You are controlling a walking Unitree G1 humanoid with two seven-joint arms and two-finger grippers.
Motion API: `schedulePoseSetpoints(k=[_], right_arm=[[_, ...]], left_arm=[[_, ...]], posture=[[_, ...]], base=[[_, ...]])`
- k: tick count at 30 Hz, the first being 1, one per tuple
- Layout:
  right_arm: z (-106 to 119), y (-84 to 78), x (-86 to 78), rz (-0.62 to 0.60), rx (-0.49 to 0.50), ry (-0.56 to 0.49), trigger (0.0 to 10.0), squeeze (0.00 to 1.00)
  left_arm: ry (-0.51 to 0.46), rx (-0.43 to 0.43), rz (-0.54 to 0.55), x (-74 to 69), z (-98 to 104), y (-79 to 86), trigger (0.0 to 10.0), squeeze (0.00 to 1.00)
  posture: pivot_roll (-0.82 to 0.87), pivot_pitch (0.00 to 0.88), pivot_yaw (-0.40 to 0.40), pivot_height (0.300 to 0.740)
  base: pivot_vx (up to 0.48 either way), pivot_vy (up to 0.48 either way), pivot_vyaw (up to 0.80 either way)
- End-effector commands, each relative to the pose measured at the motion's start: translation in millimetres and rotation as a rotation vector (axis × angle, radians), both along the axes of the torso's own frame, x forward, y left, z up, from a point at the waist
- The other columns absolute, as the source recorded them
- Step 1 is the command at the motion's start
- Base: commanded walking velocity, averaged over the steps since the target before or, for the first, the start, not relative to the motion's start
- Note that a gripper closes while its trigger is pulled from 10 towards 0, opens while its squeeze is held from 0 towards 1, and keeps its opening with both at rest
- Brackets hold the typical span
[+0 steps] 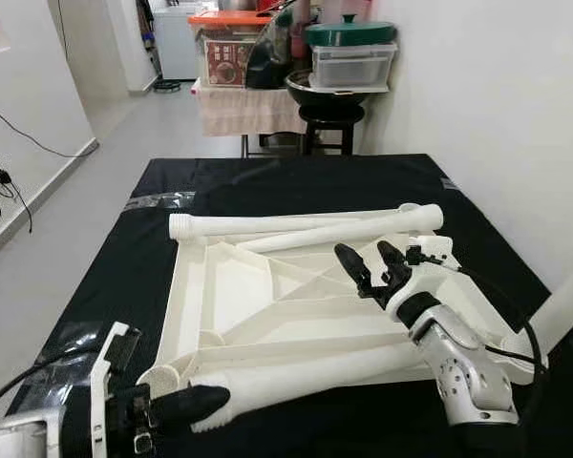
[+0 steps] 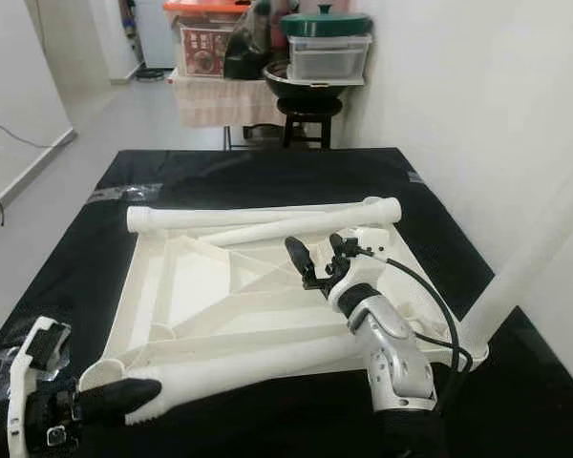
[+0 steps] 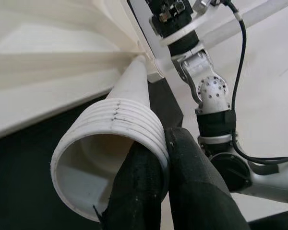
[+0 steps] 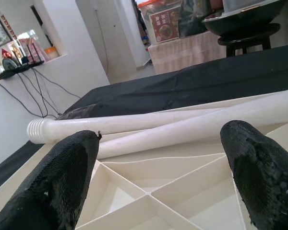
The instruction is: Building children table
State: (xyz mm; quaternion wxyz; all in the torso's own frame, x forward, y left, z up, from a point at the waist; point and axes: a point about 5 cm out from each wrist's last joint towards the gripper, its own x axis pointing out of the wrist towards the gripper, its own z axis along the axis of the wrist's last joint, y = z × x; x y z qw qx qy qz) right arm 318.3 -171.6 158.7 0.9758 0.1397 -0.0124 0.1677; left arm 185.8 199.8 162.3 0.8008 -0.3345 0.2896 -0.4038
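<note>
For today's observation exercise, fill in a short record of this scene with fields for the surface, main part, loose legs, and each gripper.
Surface: black table
Main part: white tabletop, lying underside up, ribs showing
Loose legs: two white legs lying along its far edge
Left gripper: shut on near leg at its threaded end
Right gripper: open, above the tabletop, holding nothing

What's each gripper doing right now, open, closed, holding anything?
Left gripper: shut on the threaded end of the near table leg.
Right gripper: open, holding nothing, above the upturned tabletop.
</note>
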Motion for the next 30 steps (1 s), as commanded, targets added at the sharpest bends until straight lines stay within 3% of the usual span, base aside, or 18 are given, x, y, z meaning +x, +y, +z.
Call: schedulePoseSetpoints(k=[1, 2, 3, 4, 7, 9, 14, 15, 18, 24, 27, 30], right_arm=[[1, -1.5, -1.4, 0.005, 0.038, 0.001, 10.0, 0.0], [10, -5.7, -2.8, 0.034, 0.146, -0.039, 10.0, 0.0], [10, -5.7, -2.8, 0.034, 0.146, -0.039, 10.0, 0.0], [19, -6.3, -3.1, 0.059, 0.211, -0.072, 10.0, 0.0], [28, -6.3, -3.5, 0.088, 0.271, -0.108, 10.0, 0.0], [43, -6.3, -4.3, 0.127, 0.36, -0.162, 10.0, 0.0], [51, -6.9, -5.4, 0.145, 0.412, -0.193, 10.0, 0.0], [63, -8.1, -9.0, 0.186, 0.514, -0.24, 10.0, 0.0], [65, -8.2, -10.1, 0.199, 0.542, -0.249, 10.0, 0.0], [60, 8.3, -15.1, 0.298, 0.57, -0.217, 10.0, 0.0], [56, 21.8, -20.5, 0.381, 0.599, -0.185, 10.0, 0.0], [56, 24.8, -21.6, 0.403, 0.629, -0.17, 10.0, 0.0]], left_arm=[[-0.041, 0.076, 0.128, 7.7, 3, 18.5, 0.0, 0.0], [-0.177, 0.077, 0.201, 13.9, 27, 32.1, 0.0, 0.0], [-0.177, 0.077, 0.201, 13.9, 27, 32.1, 0.0, 0.0], [-0.246, 0.056, 0.22, 15.3, 40, 35.3, 0.0, 0.0], [-0.313, 0.019, 0.229, 15.9, 51, 36.4, 0.0, 0.0], [-0.385, -0.018, 0.251, 17.5, 62, 39.7, 0.0, 0.0], [-0.414, -0.044, 0.293, 21.0, 65, 44.2, 0.0, 0.0], [-0.492, -0.111, 0.386, 29.4, 76, 50.7, 0.0, 0.0], [-0.515, -0.134, 0.409, 31.5, 79, 51.8, 0.0, 0.0], [-0.562, -0.18, 0.464, 41.0, 82, 52.1, 0.0, 0.0], [-0.594, -0.25, 0.468, 45.5, 85, 47.1, 0.0, 0.0], [-0.61, -0.284, 0.465, 45.4, 87, 44.8, 0.0, 0.0]], posture=[[-0.06, 0.0, -0.004, 0.74], [-0.06, 0.0, -0.005, 0.74], [-0.06, 0.0, -0.005, 0.74], [-0.05, 0.0, -0.01, 0.74], [-0.04, 0.0, -0.012, 0.74], [-0.05, 0.0, -0.013, 0.74], [-0.05, 0.0, -0.011, 0.74], [-0.05, 0.0, -0.012, 0.74], [-0.05, 0.0, -0.012, 0.74], [-0.05, 0.0, -0.019, 0.74], [-0.04, 0.0, -0.024, 0.74], [-0.04, 0.0, -0.025, 0.74]], base=[[0.0, 0.0, 0.0], [0.0, 0.0, 0.0], [0.0, 0.0, 0.0], [0.0, 0.0, 0.0], [0.0, 0.0, 0.0], [0.0, 0.0, 0.0], [0.0, 0.0, 0.0], [0.0, 0.0, 0.0], [0.0, 0.0, 0.0], [0.0, 0.0, 0.0], [0.0, 0.0, 0.0], [0.0, 0.0, 0.0]])
